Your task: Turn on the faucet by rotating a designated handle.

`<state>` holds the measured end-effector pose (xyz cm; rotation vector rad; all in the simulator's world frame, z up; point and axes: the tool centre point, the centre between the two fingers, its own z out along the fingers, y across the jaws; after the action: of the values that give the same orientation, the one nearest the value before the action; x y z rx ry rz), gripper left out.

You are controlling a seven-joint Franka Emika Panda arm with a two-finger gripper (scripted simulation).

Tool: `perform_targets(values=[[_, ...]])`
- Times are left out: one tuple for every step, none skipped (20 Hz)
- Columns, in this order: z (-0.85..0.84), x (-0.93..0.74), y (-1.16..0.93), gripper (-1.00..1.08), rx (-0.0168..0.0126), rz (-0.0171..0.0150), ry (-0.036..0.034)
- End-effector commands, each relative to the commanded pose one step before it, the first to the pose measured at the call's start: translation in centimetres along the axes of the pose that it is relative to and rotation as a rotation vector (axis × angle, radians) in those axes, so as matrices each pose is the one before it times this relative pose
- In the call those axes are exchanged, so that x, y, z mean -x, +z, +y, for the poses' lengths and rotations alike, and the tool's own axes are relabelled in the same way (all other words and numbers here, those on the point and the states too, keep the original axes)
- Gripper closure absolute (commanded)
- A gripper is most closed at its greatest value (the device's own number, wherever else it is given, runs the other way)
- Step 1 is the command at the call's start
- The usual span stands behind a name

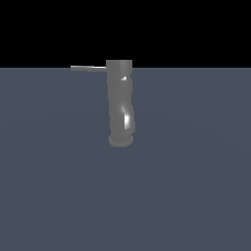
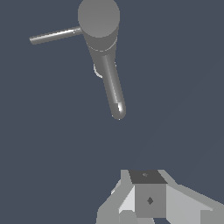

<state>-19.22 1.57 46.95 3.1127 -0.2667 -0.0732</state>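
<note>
Faucet (image 1: 120, 103): upright glossy grey column on the flat blue-grey surface (image 1: 196, 186), round flared base, slight bend at mid-height, bright highlight low on the column; sits near the middle of the exterior view, its top at the line where the surface meets the black background
Faucet, wrist view (image 2: 101, 30): seen from above, round cap nearest the camera, a spout-like limb running out from under the cap to a rounded shiny tip
Handle (image 1: 88, 68): thin straight grey bar, roughly level, projecting from the faucet's top toward the exterior view's left; nothing touches it
Handle, wrist view (image 2: 54, 35): joins the column just under the cap, free end well clear of everything
Containers: only the bare surface and the faucet show
Gripper (image 2: 148, 199): only white and grey housing at the edge of the wrist view; well apart from faucet and handle; does not appear in the exterior view
Gripper state: fingertips not shown, so cannot tell how far open; nothing seen held
Open room: bare surface on every side of the faucet, wide unobstructed space around the handle's free end
</note>
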Motion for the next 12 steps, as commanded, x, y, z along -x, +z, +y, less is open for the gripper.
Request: perform_targets(values=[[-0.583,-1.195,0.188,1.08,-0.00182,0.00157,0.0541],[-0.271,-0.476,0.089,1.08,-0.00068,0.00069,0.02226],[-0.285,-0.469,0.097,1.08,-0.00069,0.00067,0.02227],[-0.299,-0.461,0.105,1.08,-0.00069,0.00066,0.02228],[-0.312,-0.453,0.114,1.08,-0.0007,0.00064,0.02228],[-0.325,-0.445,0.122,1.08,-0.0007,0.00062,0.0223],[-0.337,-0.436,0.13,1.08,-0.00071,0.00061,0.02232],[-0.35,-0.426,0.138,1.08,-0.00071,0.0006,0.02232],[-0.362,-0.416,0.147,1.08,-0.00071,0.00058,0.02234],[-0.373,-0.406,0.155,1.08,-0.00072,0.00057,0.02236],[-0.385,-0.395,0.163,1.08,-0.00072,0.00055,0.02236],[-0.396,-0.384,0.172,1.08,-0.00072,0.00054,0.02237]])
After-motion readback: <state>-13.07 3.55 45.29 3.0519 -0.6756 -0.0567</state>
